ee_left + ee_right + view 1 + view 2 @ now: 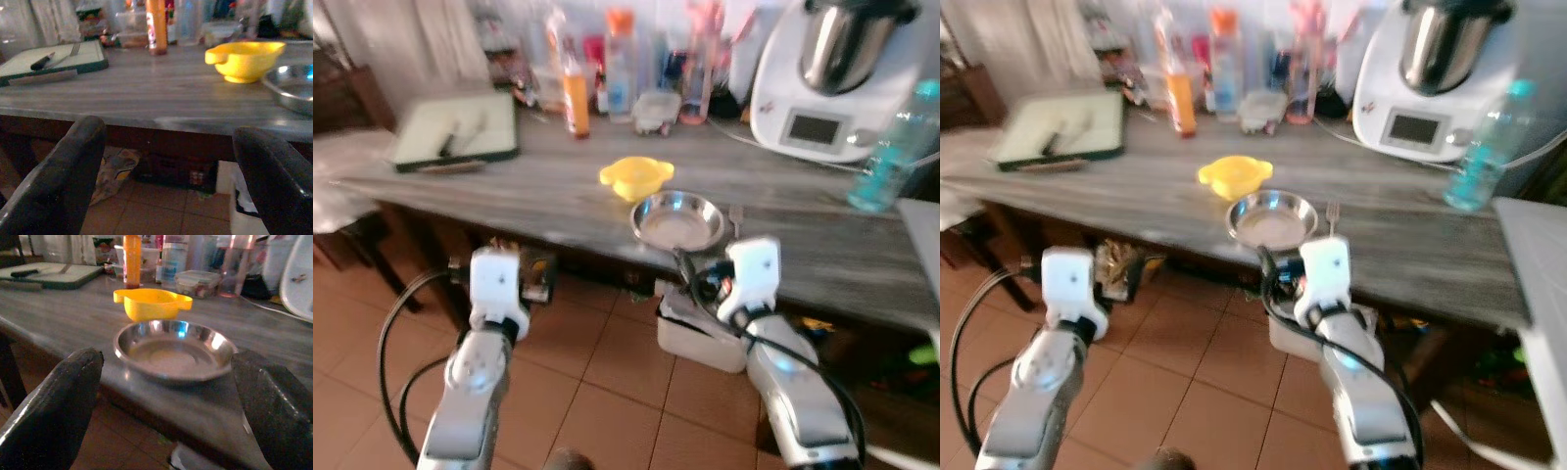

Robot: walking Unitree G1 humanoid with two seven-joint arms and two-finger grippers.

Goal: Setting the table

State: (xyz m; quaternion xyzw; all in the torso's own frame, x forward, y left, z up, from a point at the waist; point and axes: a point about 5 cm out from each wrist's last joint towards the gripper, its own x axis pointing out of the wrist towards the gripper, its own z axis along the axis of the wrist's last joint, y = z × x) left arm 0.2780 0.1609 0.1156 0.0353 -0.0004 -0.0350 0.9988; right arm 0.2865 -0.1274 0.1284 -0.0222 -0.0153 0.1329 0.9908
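Observation:
A shiny steel bowl (677, 219) sits near the front edge of the grey wooden table (509, 191). Just behind it stands a small yellow bowl (635, 177) with a handle tab. A fork (1331, 214) lies to the right of the steel bowl. My right gripper (166, 396) is open, held level with the table edge and facing the steel bowl (173, 348), apart from it. My left gripper (166, 166) is open too, empty, in front of the table edge to the left, with the yellow bowl (246, 59) off to its right.
A green cutting board (458, 128) with a knife lies at the back left. Bottles and jars (576, 93) line the back. A white kitchen machine (837, 73) and a teal bottle (893, 147) stand at the right. A white box (700, 338) sits on the tiled floor underneath.

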